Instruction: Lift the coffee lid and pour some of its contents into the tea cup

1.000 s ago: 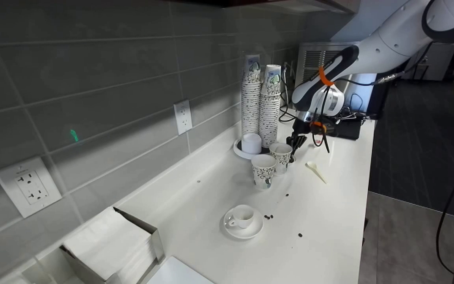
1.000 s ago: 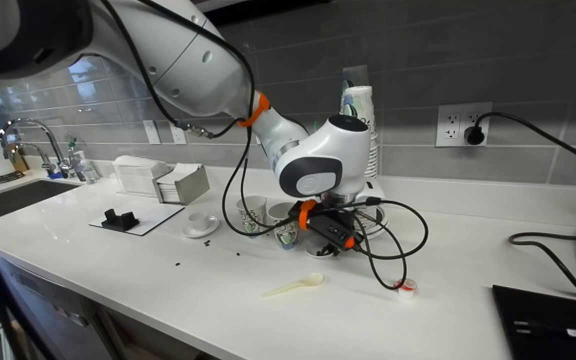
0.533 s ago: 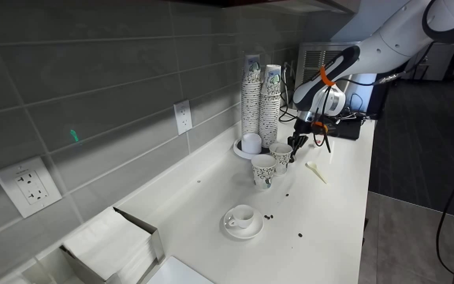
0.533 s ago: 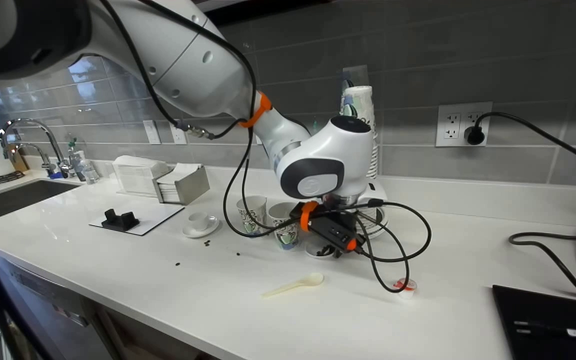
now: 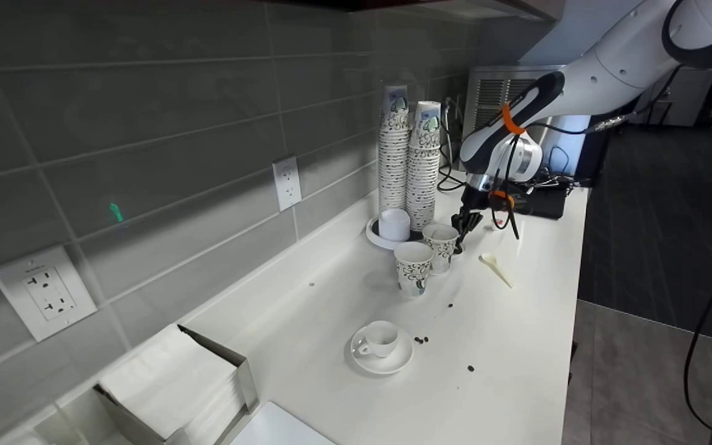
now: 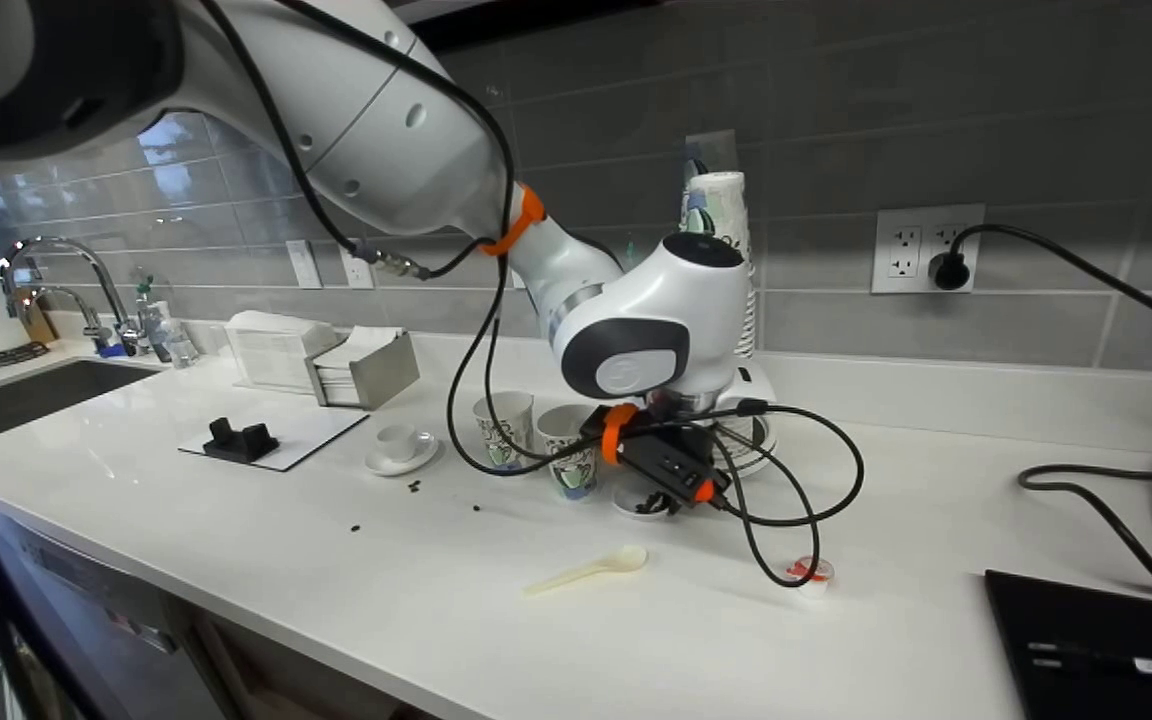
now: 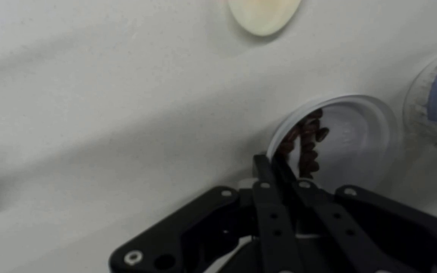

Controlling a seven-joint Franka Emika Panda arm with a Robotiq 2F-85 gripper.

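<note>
The coffee lid (image 7: 355,151) is a shallow white round cap with dark beans gathered along its near-gripper side in the wrist view. It also shows partly in an exterior view (image 6: 626,503), where the gripper covers much of it. My gripper (image 7: 269,161) is closed on the lid's rim, with one finger outside the wall and one inside by the beans. The lid touches the counter. The white tea cup (image 5: 381,339) stands upright on its saucer (image 5: 398,363), well away from the gripper. It also shows in an exterior view (image 6: 398,441).
Two paper cups (image 5: 413,269) (image 5: 440,247) stand right beside the lid, between it and the tea cup. Tall cup stacks (image 5: 394,167) stand by the wall. A spoon (image 6: 586,572), a small creamer (image 6: 814,577), loose beans (image 6: 414,487) and a napkin holder (image 6: 384,375) are on the counter.
The gripper has shifted very slightly away from the paper cups since a second ago. Since half a second ago it is nearly still. The tea cup and the paper cups have not moved.
</note>
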